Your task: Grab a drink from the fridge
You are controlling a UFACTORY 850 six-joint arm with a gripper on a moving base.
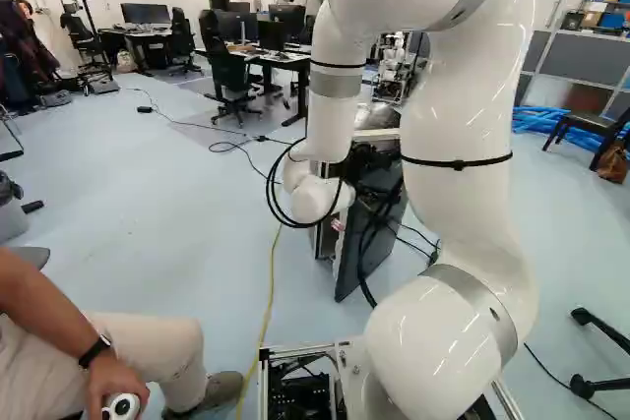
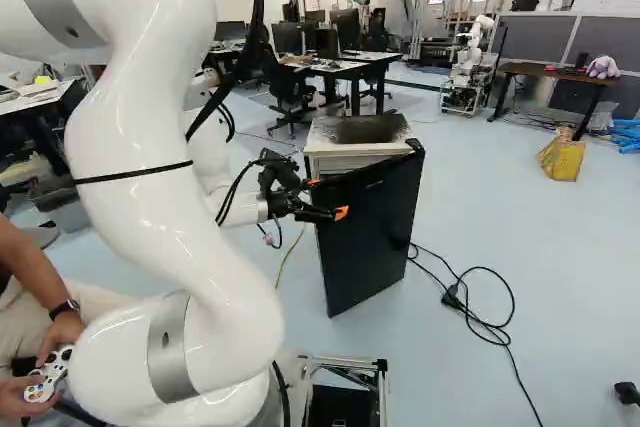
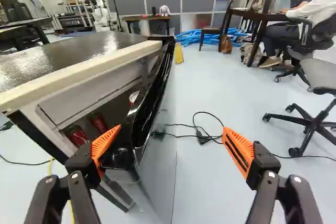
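Arm (image 2: 190,247) reaches from the base over to the fridge door (image 2: 370,237), prob. so the claw (image 3: 171,130) can work at its free edge. Claw is released: fingers wide apart, door edge b/w them but not pinched. One orange pad (image 3: 106,142) is on the door's inner side, right up against or just beside the edge (can't tell if touching); the other (image 3: 237,148) is well out past the outer face, over the floor. That straddle looks meant for swinging the door, w/ the inner finger as a hook, no tight grip req'd.

Door stands open, inner shelves facing the fridge (image 3: 58,80), so there's a way in to the drinks. Cans (image 3: 79,136) are inside, beyond the door's inner side, low under the fridge top; prob. kept there for chilling. None is held. Gap looks tight for the claw, so door prob. needs more swing 1st, then back off and come in from the open side. Risk: closing now w/ the offset could just nudge the door or scrape its rim.

Yellow cable (image 1: 270,287) lies on the floor on the door's inner side, black cable (image 2: 490,327) on its outer side; the latter could snag the base if it drives round.

Far beyond the door, another robot (image 2: 468,67) stands in the bkgd, n/a to this job.
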